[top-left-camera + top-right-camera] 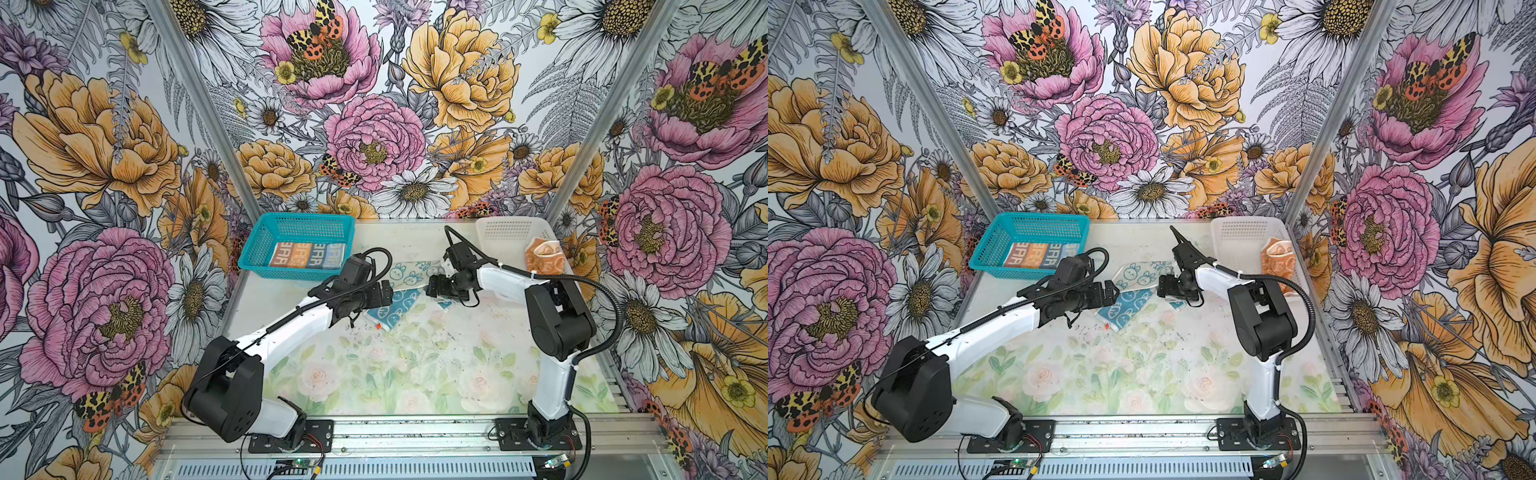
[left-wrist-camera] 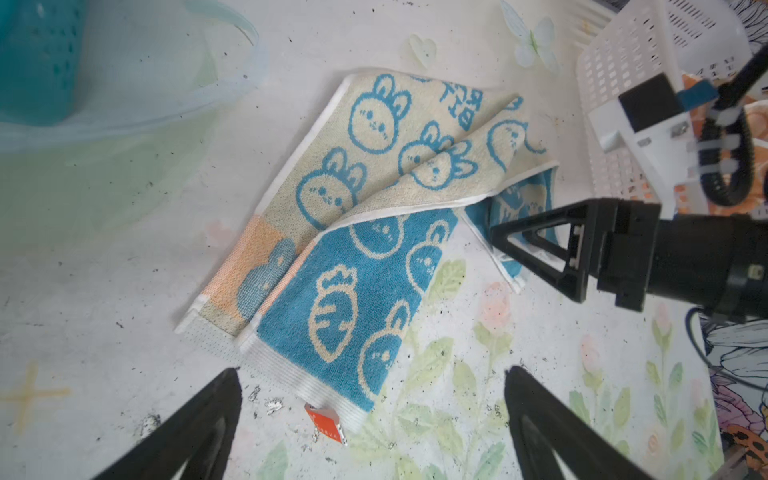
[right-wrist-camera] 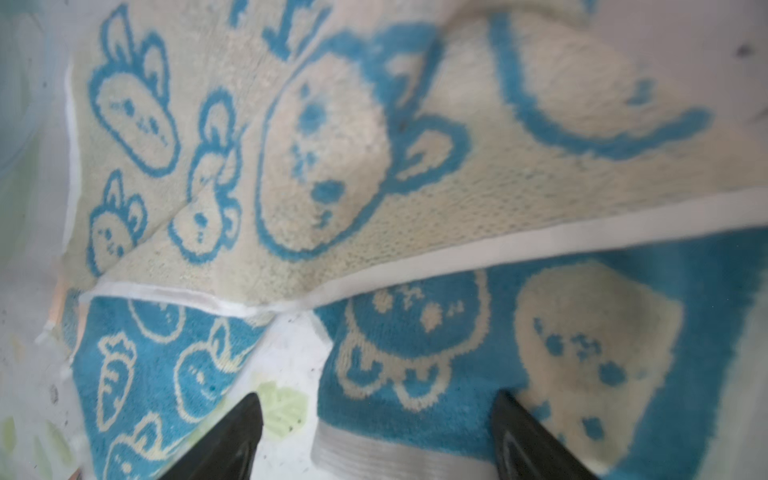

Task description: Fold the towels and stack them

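On the floral worktop (image 1: 415,374), a teal basket (image 1: 255,249) at far left holds the folded striped towel (image 1: 307,254), and a white basket (image 1: 511,232) at far right holds the crumpled orange towel (image 1: 544,255). Between them the cream towel (image 2: 374,166) lies loosely doubled, its blue underside showing. The left fingers (image 2: 199,424) and right fingers (image 3: 224,440) stand apart, gripping nothing, at its left and right edges.

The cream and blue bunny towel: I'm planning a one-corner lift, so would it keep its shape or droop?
Probably droop: the towel lies in soft, skewed folds, one flap draped over another. It looks thin, so likely light. Pushed, its terry pile would probably bunch rather than slide.
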